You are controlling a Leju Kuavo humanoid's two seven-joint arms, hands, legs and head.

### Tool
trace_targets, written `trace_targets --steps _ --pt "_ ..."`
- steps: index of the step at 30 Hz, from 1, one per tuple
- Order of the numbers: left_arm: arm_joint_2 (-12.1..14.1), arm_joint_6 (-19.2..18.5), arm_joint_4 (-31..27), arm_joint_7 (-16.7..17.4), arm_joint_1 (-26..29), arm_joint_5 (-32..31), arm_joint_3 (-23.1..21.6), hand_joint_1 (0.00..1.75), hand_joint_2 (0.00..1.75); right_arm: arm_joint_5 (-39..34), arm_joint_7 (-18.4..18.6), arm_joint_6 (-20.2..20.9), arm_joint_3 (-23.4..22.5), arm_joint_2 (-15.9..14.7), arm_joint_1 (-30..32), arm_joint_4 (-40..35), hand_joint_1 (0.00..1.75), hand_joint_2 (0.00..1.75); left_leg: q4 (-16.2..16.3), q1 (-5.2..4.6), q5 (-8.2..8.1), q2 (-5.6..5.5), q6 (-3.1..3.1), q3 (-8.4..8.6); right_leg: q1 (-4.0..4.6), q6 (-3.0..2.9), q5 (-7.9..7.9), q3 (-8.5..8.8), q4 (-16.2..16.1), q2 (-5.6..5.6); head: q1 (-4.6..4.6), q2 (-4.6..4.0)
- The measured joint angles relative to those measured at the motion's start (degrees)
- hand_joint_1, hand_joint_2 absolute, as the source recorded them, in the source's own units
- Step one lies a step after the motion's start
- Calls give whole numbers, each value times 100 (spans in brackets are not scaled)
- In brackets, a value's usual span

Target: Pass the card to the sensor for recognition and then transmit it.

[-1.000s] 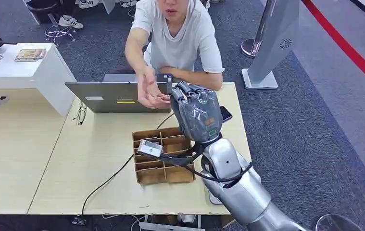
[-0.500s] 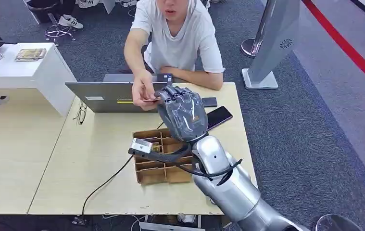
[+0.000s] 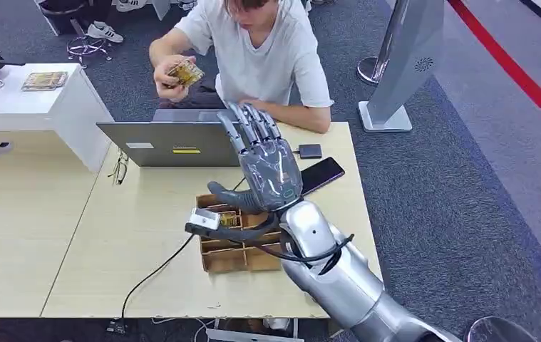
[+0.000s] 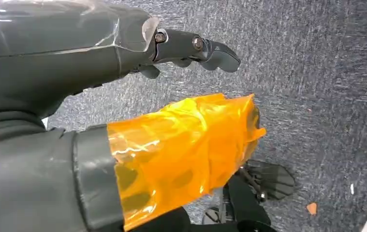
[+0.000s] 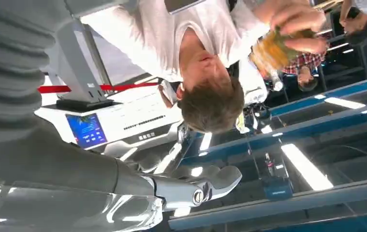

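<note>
Card [image 3: 185,72]: gone from right hand [image 3: 267,171], now in the person's hand [image 3: 169,77], raised beyond the desk's [image 3: 139,221] far edge. Right fingers [image 3: 249,125] released, spread, empty. Left hand [image 4: 123,43]: hanging, empty. Handover judged complete.

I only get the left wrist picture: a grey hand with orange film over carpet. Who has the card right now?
Observer: The person seated behind the table holds the card up.
Visitor: Is the robot's other hand holding anything?
Observer: No. The right hand is raised over the table, its fingers spread and empty.
Visitor: What lies under it?
Observer: A brown cardboard box with compartments, in front of a laptop.
</note>
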Motion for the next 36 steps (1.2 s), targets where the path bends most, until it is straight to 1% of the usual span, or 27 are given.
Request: trace_targets --steps 5,10,15,19,22,24,27,32,36 --pt "-20 -2 -55 72 46 -87 127 0 0 -42 -24 -61 44 0 7 -33 0 0 0 0 0 0 0 1 0 0 0 0 0 0 0 0" --pt "-81 -18 -212 155 138 -212 321 0 0 -435 -234 -267 46 -2 144 -241 0 0 0 -1 0 1 0 2 0 0 0 -1 -1 1 -2 0" --pt "-207 -65 -574 369 330 -504 600 0 0 -1288 -685 -404 46 -61 510 -722 0 0 0 -1 -4 1 3 1 0 2 -3 -1 -3 1 0 0" --pt "-402 -230 -1017 617 544 -916 921 0 0 -1817 -1023 -494 35 -164 902 -1178 0 0 0 -2 -8 1 5 1 -1 7 -7 -1 -5 1 0 0" --pt "-627 -467 -1457 749 688 -1492 1347 0 0 -2246 -1320 -511 4 -238 1231 -1479 0 0 0 -2 -11 1 8 1 -1 8 -8 -1 -7 0 0 0" --pt "-748 -522 -1659 752 739 -1668 1648 0 0 -2479 -1504 -551 -20 -282 1496 -1651 0 0 0 -2 -14 0 11 1 0 12 -11 2 -7 -1 2 0" --pt "-809 -540 -1860 774 813 -1683 1960 0 0 -2664 -1713 -660 -44 -347 1847 -1864 0 0 0 -2 -18 2 6 4 0 12 -11 1 -6 3 -2 0" --pt "-854 -531 -2037 734 881 -1609 2146 0 0 -2815 -1908 -732 -68 -422 2216 -2091 0 0 0 1 -19 2 6 5 0 12 -12 3 -6 4 0 0" --pt "-868 -490 -2144 773 925 -1421 2199 0 0 -2911 -2008 -730 -68 -474 2458 -2188 0 0 0 0 -19 2 6 4 0 12 -13 4 -5 2 -2 0"
